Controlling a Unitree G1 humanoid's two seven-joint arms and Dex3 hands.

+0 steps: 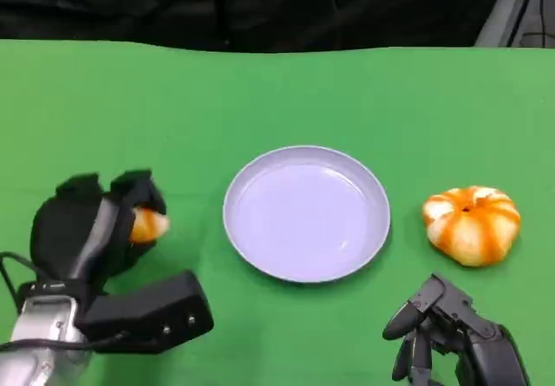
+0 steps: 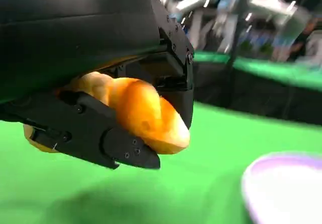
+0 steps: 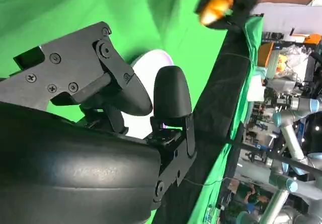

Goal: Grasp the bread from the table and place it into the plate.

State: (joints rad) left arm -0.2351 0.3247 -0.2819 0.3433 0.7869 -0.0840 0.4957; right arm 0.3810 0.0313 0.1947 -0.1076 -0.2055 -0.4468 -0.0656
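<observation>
My left hand (image 1: 94,228) grips a golden-orange bread roll (image 1: 150,225) to the left of the plate. In the left wrist view the bread (image 2: 143,110) sits between black fingers (image 2: 100,139) and the hand's shell, above the green cloth. The pale lilac plate (image 1: 260,171) stands at the table's middle with nothing in it; its edge (image 2: 287,183) shows beyond the bread. My right hand (image 1: 444,330) hovers low at the front right, fingers shut and holding nothing. The right wrist view shows the plate (image 3: 145,69) past the right hand's fingers (image 3: 110,85), and the held bread (image 3: 216,3) farther off.
A round orange-and-white striped bun (image 1: 472,224), shaped like a pumpkin, lies on the green cloth to the right of the plate, just beyond my right hand. The table's far edge meets a black backdrop. Lab gear stands beyond the table.
</observation>
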